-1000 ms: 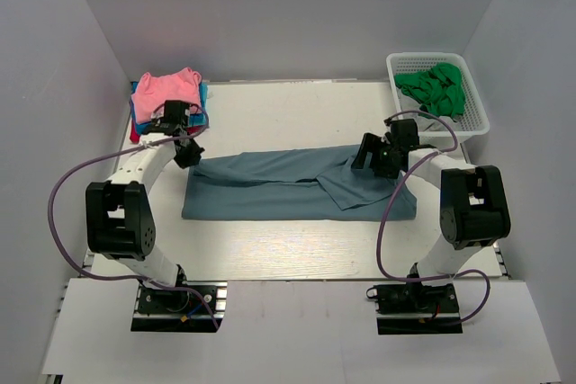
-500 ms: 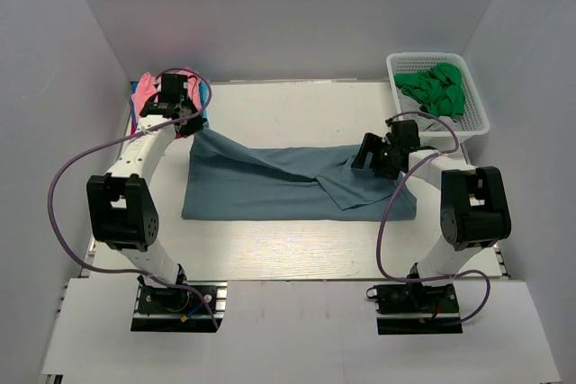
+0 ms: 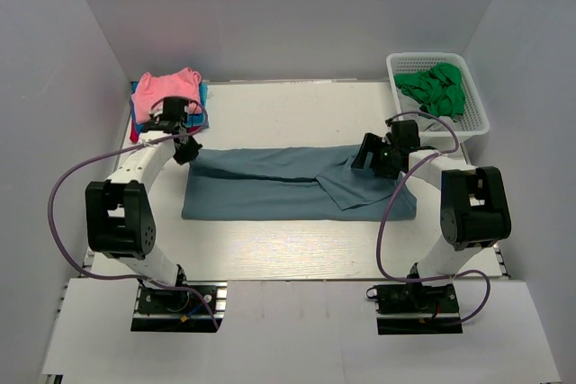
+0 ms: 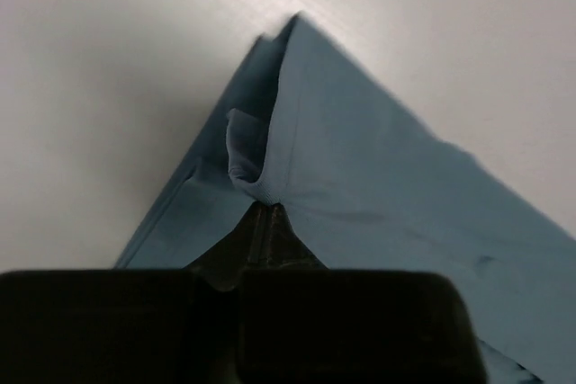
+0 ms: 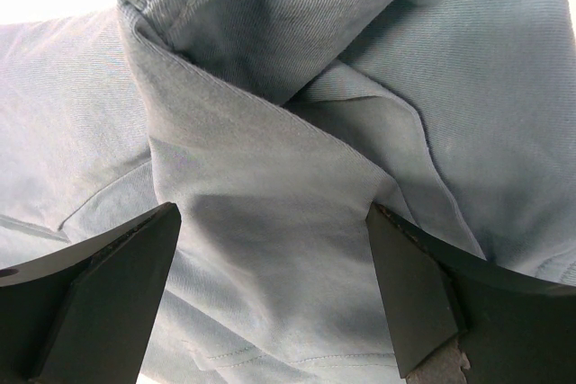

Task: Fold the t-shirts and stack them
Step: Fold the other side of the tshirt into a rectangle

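The slate-blue t-shirt [image 3: 297,184] lies folded lengthwise across the desk [image 3: 288,114]. The left tool [image 4: 267,213] is pinched tight on its far-left corner; the right tool [image 5: 274,258] gapes over the right end, gripping nothing (one end loose). A pull now could skew the fold.

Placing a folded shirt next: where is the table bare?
Bare: the far strip between the shirt stack and basket, and the near strip before the slate-blue shirt. Crowded: the middle, where left gripper and right gripper meet it.
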You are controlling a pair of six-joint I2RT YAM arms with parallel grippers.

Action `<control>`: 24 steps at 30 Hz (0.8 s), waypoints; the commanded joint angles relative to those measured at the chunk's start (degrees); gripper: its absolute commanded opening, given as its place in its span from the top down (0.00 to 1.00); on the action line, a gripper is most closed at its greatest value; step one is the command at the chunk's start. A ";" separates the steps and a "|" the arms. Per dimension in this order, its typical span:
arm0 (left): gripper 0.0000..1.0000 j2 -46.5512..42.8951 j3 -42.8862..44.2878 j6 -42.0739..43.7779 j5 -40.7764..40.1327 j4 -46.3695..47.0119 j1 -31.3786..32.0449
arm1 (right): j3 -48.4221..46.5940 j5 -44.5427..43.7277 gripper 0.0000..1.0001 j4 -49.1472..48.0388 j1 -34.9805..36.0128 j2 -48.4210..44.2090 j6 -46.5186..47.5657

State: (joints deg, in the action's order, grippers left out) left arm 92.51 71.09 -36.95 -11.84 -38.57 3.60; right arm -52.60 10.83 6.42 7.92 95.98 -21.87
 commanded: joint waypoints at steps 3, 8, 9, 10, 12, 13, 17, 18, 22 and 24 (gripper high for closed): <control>1.00 -2.86 -5.87 -6.20 -3.90 -1.78 -0.43 | 1.18 0.68 0.09 3.51 -0.10 1.57 1.48; 1.00 -2.86 -9.29 -8.40 -4.42 -3.79 -0.43 | 1.01 0.60 0.09 4.04 -0.19 1.40 2.09; 1.00 -2.86 -9.30 -9.53 -6.08 -4.41 -0.43 | 1.01 0.60 0.09 4.22 -0.01 1.49 2.27; 0.97 -2.34 -9.30 -9.54 -6.62 -5.80 -0.43 | 1.01 0.68 0.09 4.22 -0.10 1.31 2.44; 0.77 -1.28 -8.78 -10.16 -7.24 -7.31 -0.43 | 1.01 0.77 0.09 4.31 -0.10 0.79 2.62; 0.69 -0.76 -7.91 -10.16 -7.24 -7.83 -0.43 | 0.66 0.95 0.09 4.66 -0.10 0.61 2.79; 0.00 0.57 -3.25 -10.16 -6.62 -9.77 -0.43 | -1.36 0.95 0.09 7.38 0.07 -1.84 3.50; 0.00 0.57 -2.28 -10.16 -6.62 -10.30 -0.43 | -2.06 0.86 0.09 7.56 0.07 -2.55 3.59; 0.00 -1.09 2.99 -7.10 -2.76 -11.00 -0.43 | -3.65 -0.19 0.09 9.49 0.08 -9.65 3.50; 0.00 -1.71 5.36 -5.42 0.58 -8.82 -0.43 | -4.09 -1.34 0.09 10.81 0.07 -11.07 3.67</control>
State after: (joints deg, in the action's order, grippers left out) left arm 94.21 72.14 -45.15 -15.14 -48.82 3.38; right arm -53.19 10.68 14.48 7.94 89.73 -19.16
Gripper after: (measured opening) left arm 0.997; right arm 0.907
